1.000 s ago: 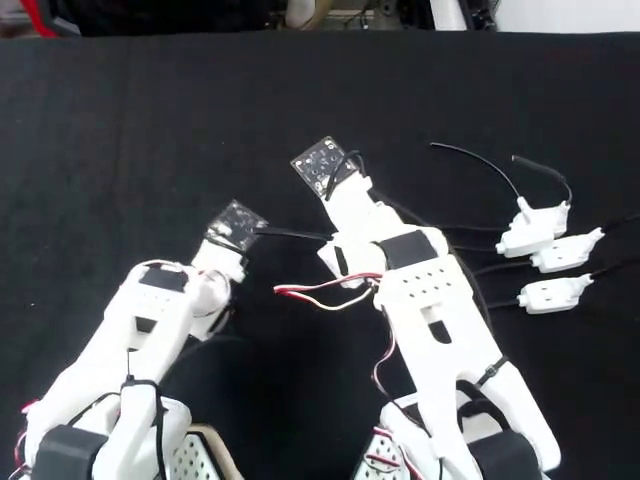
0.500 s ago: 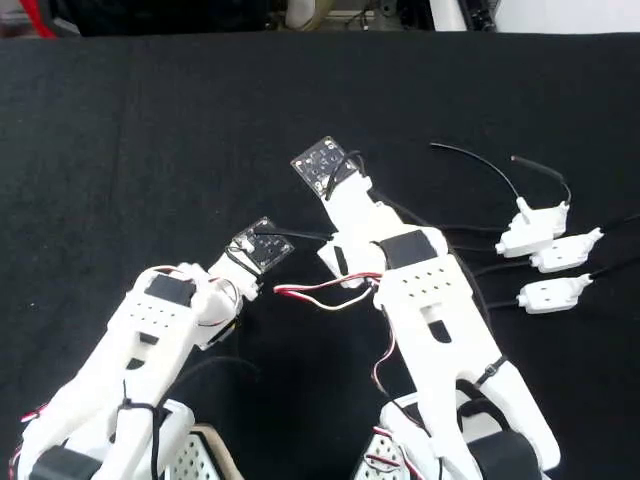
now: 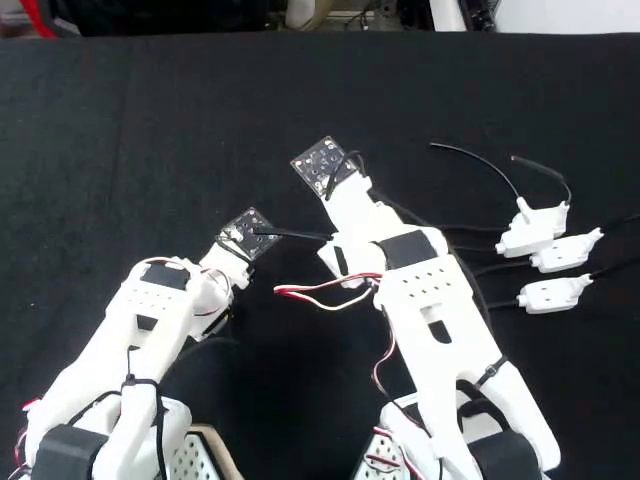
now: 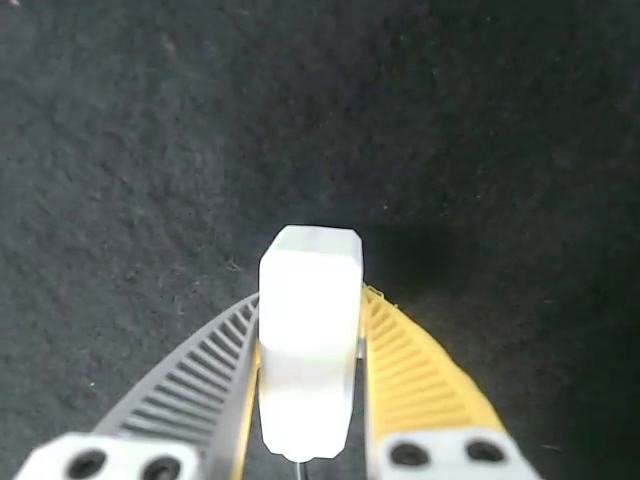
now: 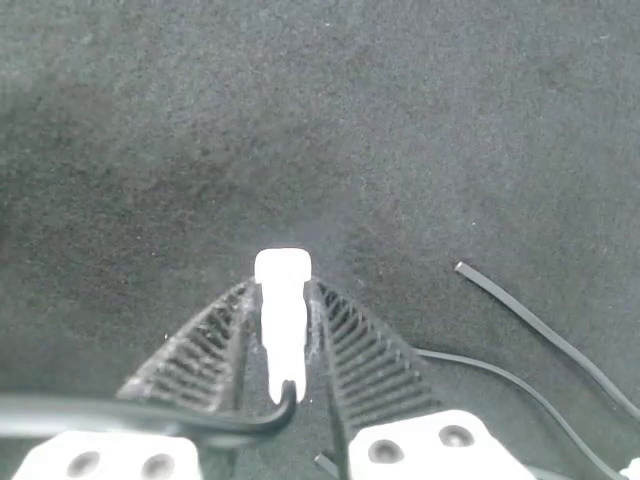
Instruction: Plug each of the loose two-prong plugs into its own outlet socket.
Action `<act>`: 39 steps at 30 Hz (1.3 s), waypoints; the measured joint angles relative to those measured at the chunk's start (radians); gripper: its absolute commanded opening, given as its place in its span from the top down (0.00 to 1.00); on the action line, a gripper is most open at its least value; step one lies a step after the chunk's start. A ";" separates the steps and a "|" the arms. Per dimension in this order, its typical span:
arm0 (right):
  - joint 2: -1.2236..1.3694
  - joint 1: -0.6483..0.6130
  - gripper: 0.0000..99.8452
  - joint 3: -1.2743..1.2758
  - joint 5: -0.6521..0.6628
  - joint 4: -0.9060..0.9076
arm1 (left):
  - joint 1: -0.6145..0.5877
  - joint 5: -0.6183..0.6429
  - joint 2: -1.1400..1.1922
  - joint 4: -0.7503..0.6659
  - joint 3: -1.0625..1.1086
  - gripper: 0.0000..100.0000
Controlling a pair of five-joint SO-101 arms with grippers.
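Connectors pinched in both grippers, prongs out of sight

From above, a small square camera board on each wrist juts out beyond its grip, mid-frame over the black cloth table. The left gripper, one finger grey and one yellow, is clamped on a chunky white eight-sided connector block at lower centre; its prongs or slots cannot be made out. The right gripper squeezes a slim white plug body trailing a black cable, its prongs unseen. Three white connector pieces lie at the right edge; whether they are joined is unclear.
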 measured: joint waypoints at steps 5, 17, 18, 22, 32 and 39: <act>0.000 0.000 0.99 0.000 0.000 0.000 | -0.006 0.031 0.000 0.000 0.000 0.80; 0.000 0.000 0.99 0.011 0.000 0.000 | -0.028 0.041 0.000 0.031 -0.035 0.71; 0.000 0.000 0.99 0.015 0.000 0.000 | -0.043 0.041 0.000 0.032 -0.044 0.71; 0.000 0.000 0.99 0.015 0.000 0.000 | -0.066 0.069 0.000 0.032 -0.060 0.71; 0.000 0.000 0.99 0.015 0.000 0.000 | -0.072 0.072 0.000 0.032 -0.060 0.71; 0.000 0.000 0.99 0.015 0.000 0.000 | -0.074 0.078 0.006 0.009 -0.061 0.71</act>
